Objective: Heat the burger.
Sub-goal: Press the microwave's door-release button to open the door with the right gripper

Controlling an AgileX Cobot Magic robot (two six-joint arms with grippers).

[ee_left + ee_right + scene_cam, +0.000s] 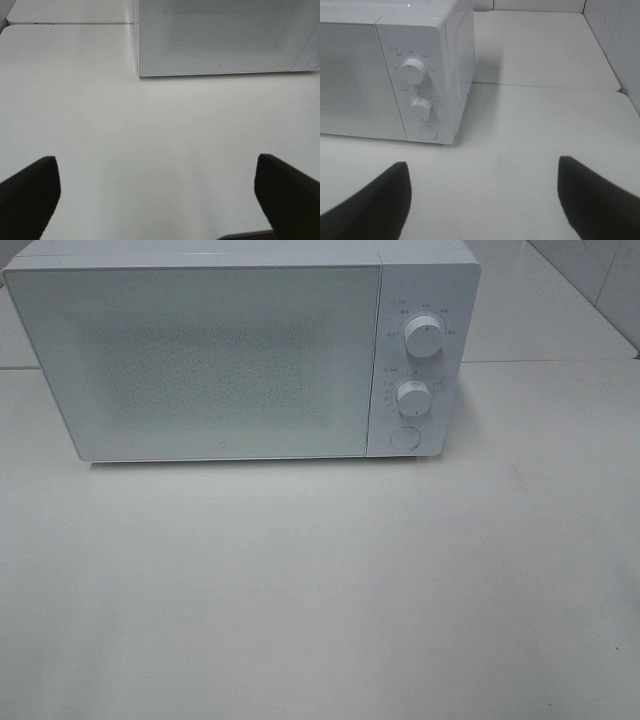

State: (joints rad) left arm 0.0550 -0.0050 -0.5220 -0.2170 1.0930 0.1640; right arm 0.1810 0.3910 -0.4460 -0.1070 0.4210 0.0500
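White microwave (200, 360) sits shut ahead of your left gripper (156, 175) and right gripper (483, 172). Both are spread wide and hold nothing, likely ready to reach its round button (428, 132). You can't see the burger anywhere; the cloudy door (150, 300) may hide it

left gripper (156, 166): two matte black fingers (29, 192), broad wedges with blunt, rounded tips. right gripper (483, 168): same plain black fingers (592, 200), tapered, smooth-edged.
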